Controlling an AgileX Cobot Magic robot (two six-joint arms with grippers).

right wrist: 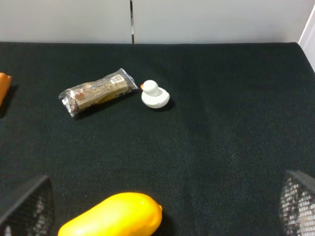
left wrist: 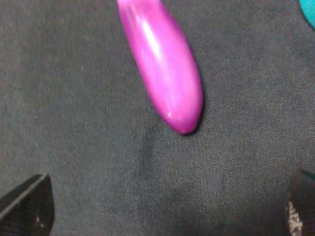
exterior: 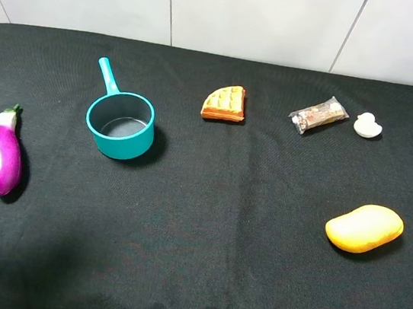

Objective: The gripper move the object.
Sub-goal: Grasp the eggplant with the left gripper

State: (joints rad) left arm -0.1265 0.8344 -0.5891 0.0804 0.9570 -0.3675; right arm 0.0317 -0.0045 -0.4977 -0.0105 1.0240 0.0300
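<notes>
Eggplant [left wrist: 165, 69] lies clear of the left gripper [left wrist: 165, 206], whose jaws stand wide apart.

High view overlooks table [exterior: 197, 276]; left wrist close over eggplant [left wrist: 162, 64], right shares mango [right wrist: 113, 216]

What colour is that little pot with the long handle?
Teal. The pot shows best in the exterior high view.

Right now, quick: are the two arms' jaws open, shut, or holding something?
Left gripper: jaws open, holding nothing; eggplant untouched.
Right gripper: jaws open, holding nothing.
</notes>
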